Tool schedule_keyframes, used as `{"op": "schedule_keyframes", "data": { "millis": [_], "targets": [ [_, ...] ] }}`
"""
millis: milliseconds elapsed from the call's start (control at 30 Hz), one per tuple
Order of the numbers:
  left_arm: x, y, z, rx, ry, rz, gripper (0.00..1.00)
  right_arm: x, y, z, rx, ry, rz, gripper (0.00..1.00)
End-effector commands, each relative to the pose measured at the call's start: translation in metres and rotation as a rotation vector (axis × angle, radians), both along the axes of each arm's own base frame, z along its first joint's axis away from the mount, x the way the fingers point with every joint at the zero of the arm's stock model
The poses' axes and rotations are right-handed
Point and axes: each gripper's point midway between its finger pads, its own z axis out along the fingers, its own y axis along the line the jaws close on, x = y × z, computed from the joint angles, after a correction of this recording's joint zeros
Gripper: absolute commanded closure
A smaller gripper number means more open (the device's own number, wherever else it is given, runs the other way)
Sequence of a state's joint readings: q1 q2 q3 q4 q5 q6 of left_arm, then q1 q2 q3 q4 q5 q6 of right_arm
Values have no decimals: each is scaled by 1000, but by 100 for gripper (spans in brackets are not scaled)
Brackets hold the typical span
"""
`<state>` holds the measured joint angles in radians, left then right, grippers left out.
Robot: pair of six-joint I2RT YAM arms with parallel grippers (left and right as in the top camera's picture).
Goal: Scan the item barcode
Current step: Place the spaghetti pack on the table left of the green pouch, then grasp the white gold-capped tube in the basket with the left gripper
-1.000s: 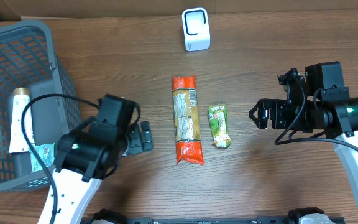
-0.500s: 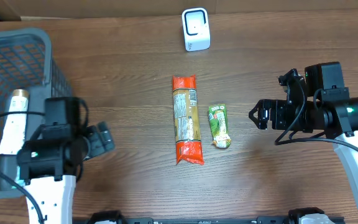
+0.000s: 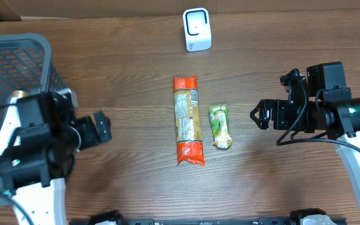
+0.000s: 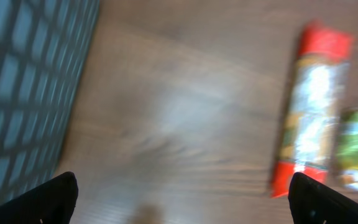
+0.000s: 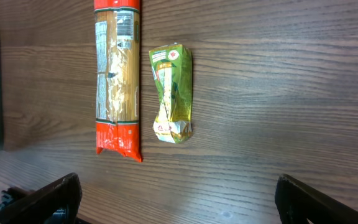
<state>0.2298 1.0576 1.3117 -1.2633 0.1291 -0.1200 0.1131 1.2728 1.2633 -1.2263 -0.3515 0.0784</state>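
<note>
1. Since a second ago the left arm has swung back to the left. Its left claw [image 3: 102, 128], which was then much closer to the spaghetti pack [image 3: 187, 119], now hangs near the grey basket [image 3: 17, 47]. The right arm has not shifted.
2. The left claw's fingers are spread wide apart and hold nothing. Its wrist view is blurred, with only bare tabletop [image 3: 130, 75] between the fingertips.
3. The spaghetti pack lies flat in the middle of the tabletop, its length running from the robot's side toward the far edge, with a red end at each tip. It is well apart from the left claw, off to that claw's right across open wood.
4. A green packet [image 3: 220, 125] lies just beside the pack's nearer half, on its right. It runs parallel to the pack with a narrow gap between them.
5. The right claw [image 3: 259, 116] also stands open and empty. It is near the green packet, on the packet's right, level with it and pointing toward it.
6. The white scanner [image 3: 197, 29] stands upright by the far edge, beyond the pack's far end and well apart from both claws.
7. The right wrist view shows a white printed panel near the pack's far end, too small to read.
</note>
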Motion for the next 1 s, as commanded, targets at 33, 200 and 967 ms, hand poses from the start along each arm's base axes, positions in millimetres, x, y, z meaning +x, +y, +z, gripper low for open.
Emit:
{"op": "schedule_keyframes", "data": {
  "millis": [33, 200, 967],
  "targets": [
    [11, -3, 96, 11, -274, 5, 0, 0, 2, 3, 2, -11, 7, 0],
    [0, 50, 155, 194, -385, 246, 0, 0, 2, 3, 2, -10, 7, 0],
    [22, 248, -25, 127, 222, 798, 0, 5, 2, 5, 4, -33, 7, 0]
  ]
}}
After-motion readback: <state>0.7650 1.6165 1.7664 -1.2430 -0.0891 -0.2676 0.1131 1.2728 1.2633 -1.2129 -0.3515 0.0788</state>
